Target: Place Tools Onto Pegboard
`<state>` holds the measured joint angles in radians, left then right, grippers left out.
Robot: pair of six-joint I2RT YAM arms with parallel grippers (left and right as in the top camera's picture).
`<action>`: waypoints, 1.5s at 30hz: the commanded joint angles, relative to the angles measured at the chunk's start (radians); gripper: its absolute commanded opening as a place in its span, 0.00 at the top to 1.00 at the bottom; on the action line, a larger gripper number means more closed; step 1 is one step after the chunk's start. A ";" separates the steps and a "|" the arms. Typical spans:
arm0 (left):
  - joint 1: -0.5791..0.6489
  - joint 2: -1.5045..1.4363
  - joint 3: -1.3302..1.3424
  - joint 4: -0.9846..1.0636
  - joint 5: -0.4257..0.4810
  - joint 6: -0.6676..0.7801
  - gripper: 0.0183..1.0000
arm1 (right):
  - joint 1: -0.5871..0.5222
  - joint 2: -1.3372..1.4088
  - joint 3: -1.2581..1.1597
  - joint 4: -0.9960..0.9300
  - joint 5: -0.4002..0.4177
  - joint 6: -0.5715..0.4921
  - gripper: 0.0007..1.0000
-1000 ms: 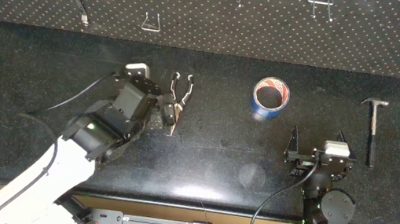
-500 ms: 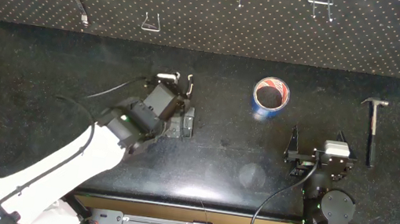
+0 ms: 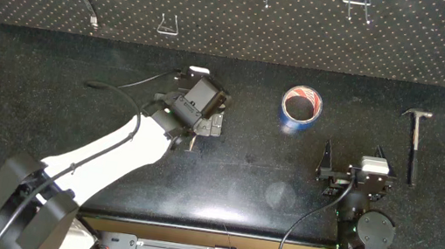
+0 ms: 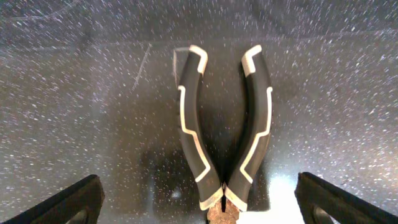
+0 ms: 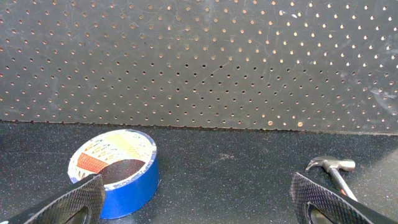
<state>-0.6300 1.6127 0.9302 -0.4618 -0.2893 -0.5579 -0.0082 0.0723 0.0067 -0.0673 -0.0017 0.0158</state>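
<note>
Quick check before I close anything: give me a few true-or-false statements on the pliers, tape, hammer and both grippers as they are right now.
1. The left gripper has its fingers open, with the pliers lying between them on the table. True.
2. The tape roll hangs on the pegboard. False: it lies flat on the table.
3. The hammer lies on the table on the right arm's side. True.
4. The right gripper is shut on the hammer. False: its fingers are open and empty, and the hammer lies apart from them.

Pliers (image 4: 191,124) lie left of the tape roll (image 3: 291,123), hammer (image 3: 414,149) farthest right, pegboard (image 3: 239,12) behind.
</note>
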 commanded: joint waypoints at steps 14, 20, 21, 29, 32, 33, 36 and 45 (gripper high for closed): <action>0.100 0.166 0.355 -0.269 0.229 0.097 0.00 | -0.002 -0.003 -0.003 -0.006 -0.006 -0.014 0.04; 0.099 0.183 0.363 -0.309 0.235 0.104 0.01 | -0.002 -0.003 -0.003 -0.006 -0.006 -0.014 0.04; 0.098 0.189 0.363 -0.317 0.235 0.105 0.00 | -0.002 -0.003 -0.003 -0.007 -0.006 -0.014 0.04; 0.053 0.192 0.363 -0.332 0.143 0.091 0.00 | -0.002 -0.003 -0.003 -0.007 -0.006 -0.014 0.04; 0.041 0.192 0.362 -0.328 0.116 0.065 0.00 | -0.002 -0.003 -0.003 -0.007 -0.006 -0.014 0.04; 0.040 0.192 0.362 -0.328 0.113 0.064 0.00 | -0.002 -0.003 -0.003 -0.007 -0.006 -0.014 0.04; 0.042 0.192 0.359 -0.328 0.108 0.006 0.00 | -0.002 -0.003 -0.003 -0.007 -0.006 -0.014 0.04; 0.047 0.193 0.352 -0.307 0.130 -0.068 0.00 | -0.002 -0.003 -0.003 -0.007 -0.006 -0.014 0.04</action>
<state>-0.5880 1.7840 1.2774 -0.7815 -0.1566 -0.5941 -0.0082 0.0723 0.0067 -0.0673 -0.0017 0.0158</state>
